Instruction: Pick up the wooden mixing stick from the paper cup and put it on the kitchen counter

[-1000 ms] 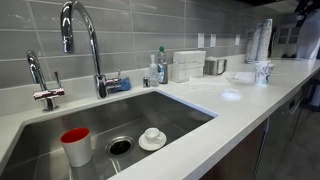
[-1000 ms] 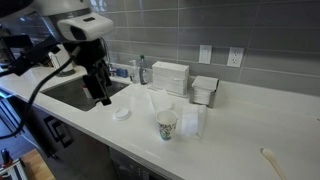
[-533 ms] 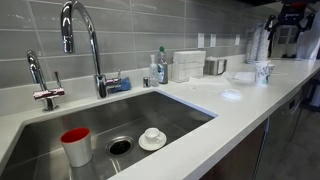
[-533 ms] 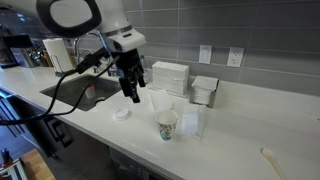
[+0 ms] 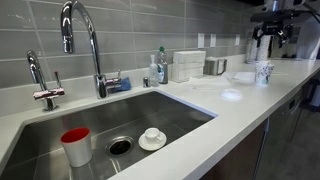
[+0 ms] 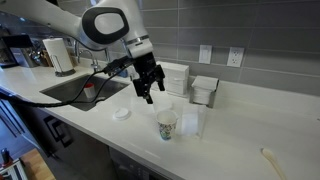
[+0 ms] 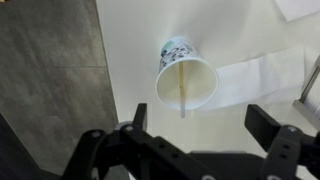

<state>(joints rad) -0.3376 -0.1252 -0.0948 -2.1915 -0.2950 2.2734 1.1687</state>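
Observation:
The paper cup (image 7: 185, 76) is white with a bluish pattern and stands on the white kitchen counter (image 7: 150, 140). The wooden mixing stick (image 7: 182, 92) leans inside it, its end poking over the rim. The cup also shows in both exterior views (image 6: 167, 124) (image 5: 264, 72). My gripper (image 7: 195, 125) is open and empty, fingers spread, hovering above the cup and a little to one side. In an exterior view the gripper (image 6: 149, 92) hangs above and behind the cup. The stick shows faintly there (image 6: 156, 105).
A steel sink (image 5: 140, 115) holds a red-rimmed cup (image 5: 75, 145) and a small white dish (image 5: 152, 138). A white lid (image 6: 122, 113) lies on the counter. Napkin boxes (image 6: 168, 76), a napkin holder (image 6: 204, 90) and a cup stack (image 5: 262, 40) stand near the tiled wall. A wooden spoon (image 6: 270, 160) lies far along the counter.
The arm has swung along the counter toward the paper cup. The gripper now hangs just above and behind the cup. The cup and stick have not moved.

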